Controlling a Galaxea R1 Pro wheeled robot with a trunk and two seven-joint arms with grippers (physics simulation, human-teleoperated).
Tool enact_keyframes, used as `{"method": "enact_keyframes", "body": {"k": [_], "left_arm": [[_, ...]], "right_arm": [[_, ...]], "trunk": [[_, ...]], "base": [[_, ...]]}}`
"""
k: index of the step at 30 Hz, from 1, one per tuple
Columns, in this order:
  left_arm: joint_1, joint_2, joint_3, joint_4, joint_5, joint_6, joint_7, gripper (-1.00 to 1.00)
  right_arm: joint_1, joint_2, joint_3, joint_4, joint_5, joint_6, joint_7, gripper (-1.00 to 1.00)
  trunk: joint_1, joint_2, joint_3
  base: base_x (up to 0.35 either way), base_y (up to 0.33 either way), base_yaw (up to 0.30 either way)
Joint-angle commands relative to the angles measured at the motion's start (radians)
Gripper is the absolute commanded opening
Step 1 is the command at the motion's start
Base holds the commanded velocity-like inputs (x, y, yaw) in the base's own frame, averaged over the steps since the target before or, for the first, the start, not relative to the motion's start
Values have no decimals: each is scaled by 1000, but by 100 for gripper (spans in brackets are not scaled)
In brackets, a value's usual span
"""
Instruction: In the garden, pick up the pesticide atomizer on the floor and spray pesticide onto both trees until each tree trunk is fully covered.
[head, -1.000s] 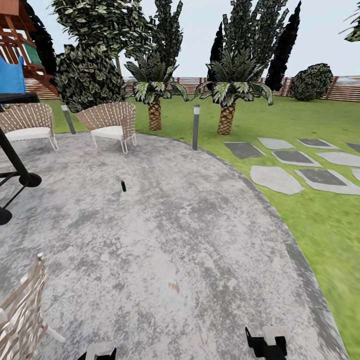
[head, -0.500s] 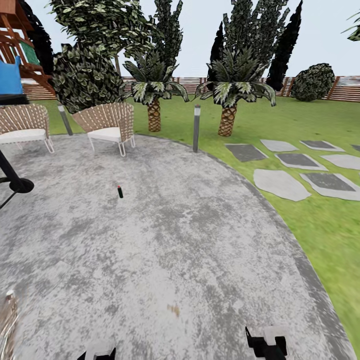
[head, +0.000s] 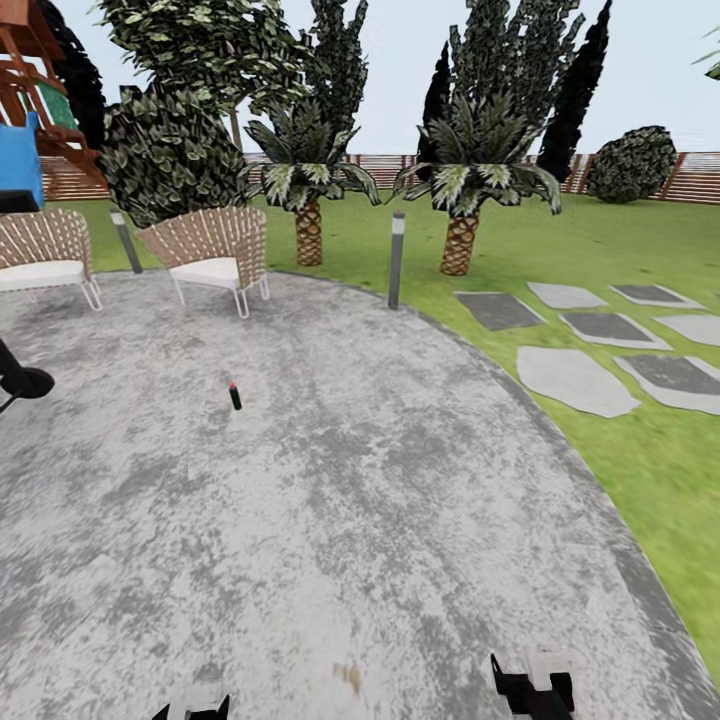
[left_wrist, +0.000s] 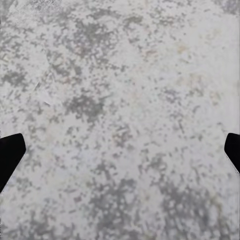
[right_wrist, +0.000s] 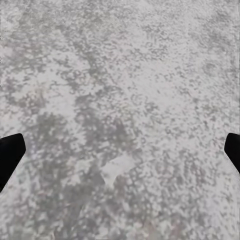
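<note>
A tiny dark upright thing with a red top (head: 234, 395) stands on the grey patio, well ahead and roughly in line with the left arm; it is too small to tell whether it is the pesticide atomizer. One tree's green-and-white crown (head: 205, 45) rises at the back left, with a sliver of pale tree trunk (head: 236, 128) behind a shrub. The lawn floor (head: 640, 450) lies to the right. My left gripper (head: 190, 711) and right gripper (head: 531, 690) peek in at the lower edge. Both wrist views look down on patio, with black fingertips (left_wrist: 10, 155) (right_wrist: 10, 154) wide apart and nothing between them.
Two wicker chairs (head: 212, 252) (head: 42, 255) stand at the patio's back left, with a black stand foot (head: 22, 381) at the left. A bollard lamp (head: 396, 258) marks the patio edge. Two short palms (head: 308, 225) (head: 460, 235), dark conifers, stepping stones (head: 575, 378) and a slat fence (head: 690, 175) lie beyond.
The whole view has shifted as the robot moves over the patio. The wicker chair at the lower left has slid out of the picture. Both grippers keep their place in the view.
</note>
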Motion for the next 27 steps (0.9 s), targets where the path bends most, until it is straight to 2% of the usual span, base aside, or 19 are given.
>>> {"method": "enact_keyframes", "body": {"k": [1,12,27], "left_arm": [[-1,0,0,1,5,-3,-1,100],[-1,0,0,1,5,-3,-1,100],[-1,0,0,1,5,-4,-1,100]], "right_arm": [[-1,0,-8,1,11,-3,-4,100],[-1,0,-8,1,11,-3,-4,100],[-1,-1,-8,1,11,-2,-3,100]], "trunk": [[0,0,-1],[0,0,-4],[0,0,-5]], "base": [[337,65,102],[337,86,197],[337,92,12]]}}
